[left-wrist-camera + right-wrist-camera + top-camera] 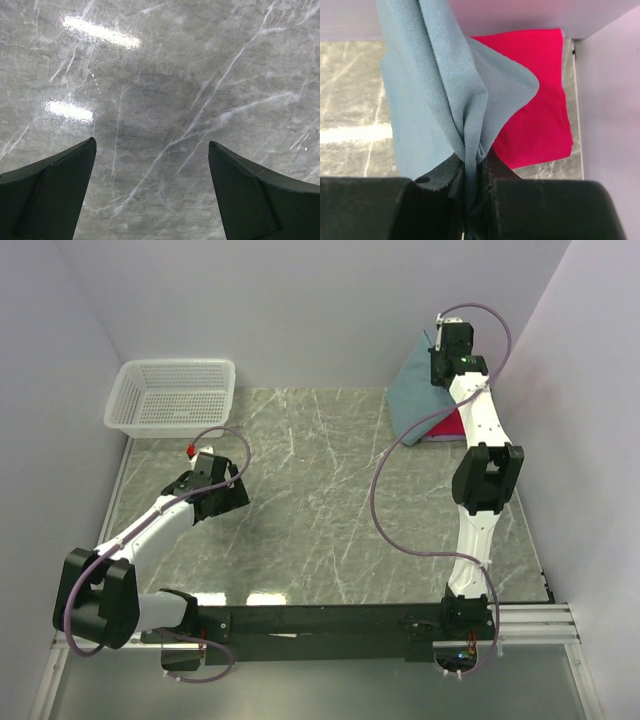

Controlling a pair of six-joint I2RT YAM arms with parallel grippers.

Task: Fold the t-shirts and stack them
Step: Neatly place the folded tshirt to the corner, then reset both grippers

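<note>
Bolted along the bottom of the overhead view, two arm bases sit on a black rail at the near edge of a grey marbled desk [320, 500]. From the lower left, the left arm reaches to the left of centre, its claw [228, 498] low over bare stone. The right arm stretches up the right side to the upper right corner. Its claw [440, 340] is raised there and pinches the top of a teal-blue t-shirt [415, 390], which hangs down from it in a tent shape. A crimson-pink t-shirt [450, 425] lies on the desk under the teal cloth, against the right wall. A white mesh basket [125, 390] stands in the upper left corner, well apart from both shirts.

Looking from the left wrist, the left claw [151, 150] is spread wide and holds nothing. Its two dark fingers [60, 190] fill the lower corners, with only marbled desk [160, 75] and two bright light reflections between and beyond them.

Looking from the right wrist, the right claw [470, 175] is closed on a gathered bunch of the teal-blue t-shirt [430, 100] at the bottom centre. The cloth rises from the grip in long folds across the left and middle of the frame. Behind it, to the right, the crimson-pink t-shirt [535, 100] lies flat and folded on the desk [350, 100], close to the wall.
</note>
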